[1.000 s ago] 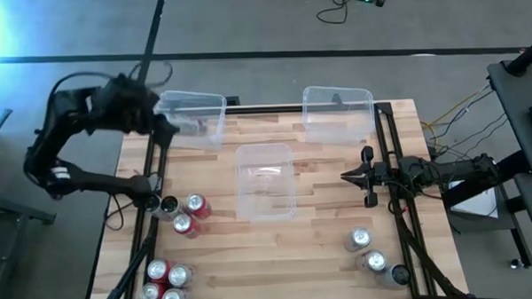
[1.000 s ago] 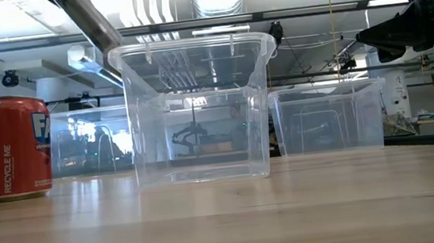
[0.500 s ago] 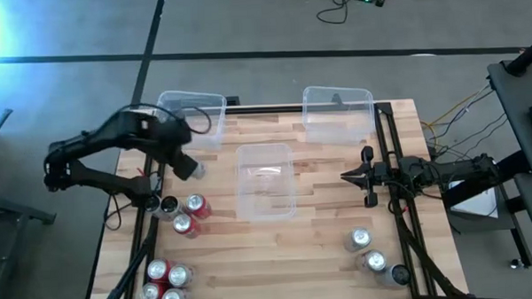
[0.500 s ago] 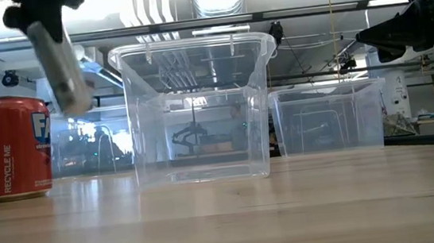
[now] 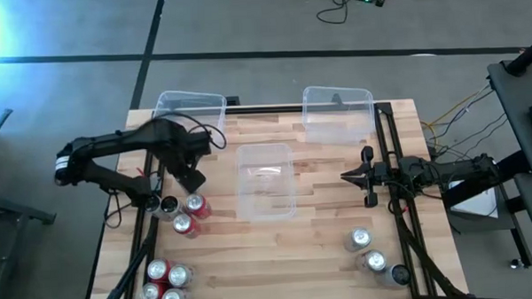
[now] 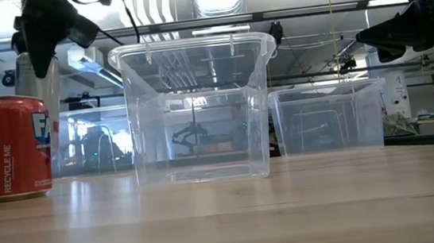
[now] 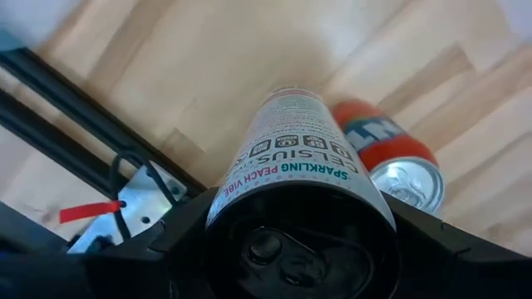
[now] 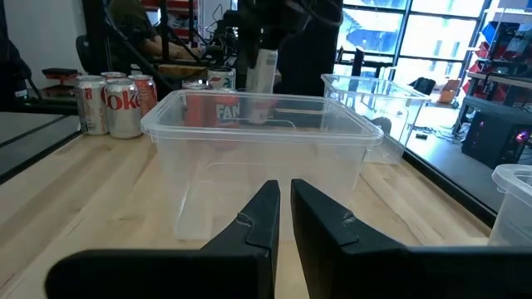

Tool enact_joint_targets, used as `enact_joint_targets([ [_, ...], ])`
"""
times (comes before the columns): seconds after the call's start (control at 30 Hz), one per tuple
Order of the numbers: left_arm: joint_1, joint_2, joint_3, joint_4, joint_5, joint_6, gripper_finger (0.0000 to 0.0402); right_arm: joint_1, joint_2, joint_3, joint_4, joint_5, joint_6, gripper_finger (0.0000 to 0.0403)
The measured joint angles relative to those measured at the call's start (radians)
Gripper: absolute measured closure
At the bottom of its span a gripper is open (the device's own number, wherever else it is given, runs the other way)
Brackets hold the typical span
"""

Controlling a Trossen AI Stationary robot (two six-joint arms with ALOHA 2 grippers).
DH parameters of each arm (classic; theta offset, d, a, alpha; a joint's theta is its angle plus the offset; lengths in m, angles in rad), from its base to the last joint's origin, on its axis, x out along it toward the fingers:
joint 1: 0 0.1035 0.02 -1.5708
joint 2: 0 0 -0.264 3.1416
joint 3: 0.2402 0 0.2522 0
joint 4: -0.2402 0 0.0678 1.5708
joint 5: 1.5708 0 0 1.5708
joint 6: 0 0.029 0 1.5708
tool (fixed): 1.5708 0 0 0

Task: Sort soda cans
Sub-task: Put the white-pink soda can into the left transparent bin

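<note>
Left end effector (image 5: 192, 179): pinching a slim white can (image 7: 293, 141) above the red cans (image 5: 190, 214), beside the middle bin (image 5: 266, 205). Right end effector (image 5: 354, 175): pressed together.

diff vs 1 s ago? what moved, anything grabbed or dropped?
The left gripper swung from over the back-left bin toward the front, now above the red cans at the table's left edge. It keeps hold of a slim Celsius can; nothing was let go. Right gripper, all three bins and the other cans stayed put.
</note>
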Motion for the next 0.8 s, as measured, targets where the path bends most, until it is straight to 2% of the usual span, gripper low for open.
enact_joint_targets([
  [0.2,0.002,0.051,-0.002,0.003,0.0,0.092,0.0152,0.0,0.0,0.0,0.0,0.0,0.0,0.0374],
  [0.47,0.0,0.088,-0.004,0.03,-0.022,0.114,0.0152,0.0,0.0,0.0,0.0,0.0,0.0,0.0374],
  [0.6,0.001,0.065,-0.024,0.064,-0.034,0.09,0.0152,0.0,0.0,0.0,0.002,0.001,-0.003,0.0374],
  [0.8,0.0,-0.024,-0.115,0.079,-0.032,0.031,0.0152,-0.002,0.0,0.0,0.01,0.011,-0.121,0.0374],
])
